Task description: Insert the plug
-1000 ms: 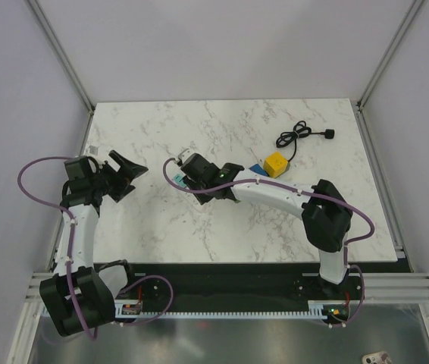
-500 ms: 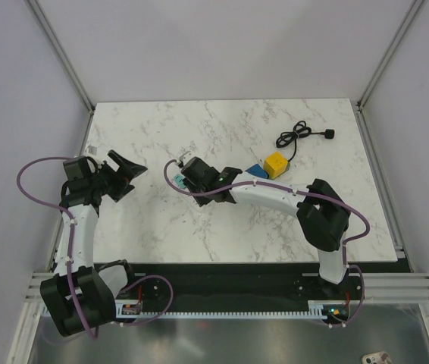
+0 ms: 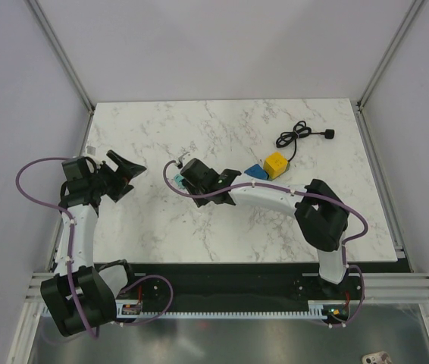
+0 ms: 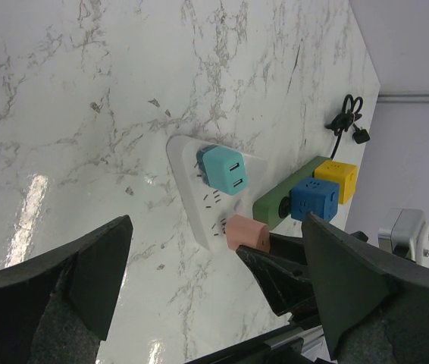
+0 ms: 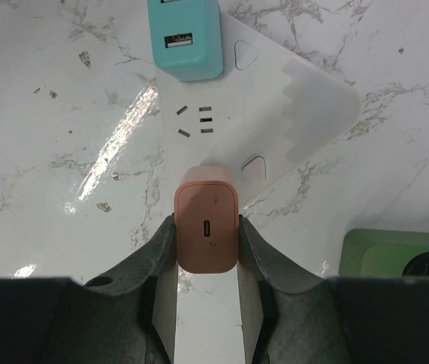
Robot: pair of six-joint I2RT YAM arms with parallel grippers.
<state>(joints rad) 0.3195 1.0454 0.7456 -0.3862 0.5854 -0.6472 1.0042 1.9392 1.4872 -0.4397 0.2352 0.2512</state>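
Observation:
My right gripper [image 5: 205,236] is shut on a pink plug [image 5: 207,220], its fingers pressing both sides. The plug stands at the near end of a white power strip [image 5: 298,106], just below a free set of socket slots [image 5: 199,121]. Its prongs are hidden. A teal charger [image 5: 186,34] sits in the strip further along. In the left wrist view the pink plug [image 4: 246,232] rests against the end of the strip [image 4: 186,171]. From above, the right gripper [image 3: 183,173] covers most of the strip. My left gripper [image 3: 120,173] hangs open to the left, holding nothing.
A green block [image 4: 290,199], a blue cube [image 4: 314,199] and a yellow cube [image 4: 336,180] lie to the right of the strip. A coiled black cable [image 3: 298,135] lies at the back right. The marble table [image 3: 222,220] has metal posts at its far corners.
My right gripper has shifted slightly left with the pink plug, closer over the strip. The left arm has barely moved.

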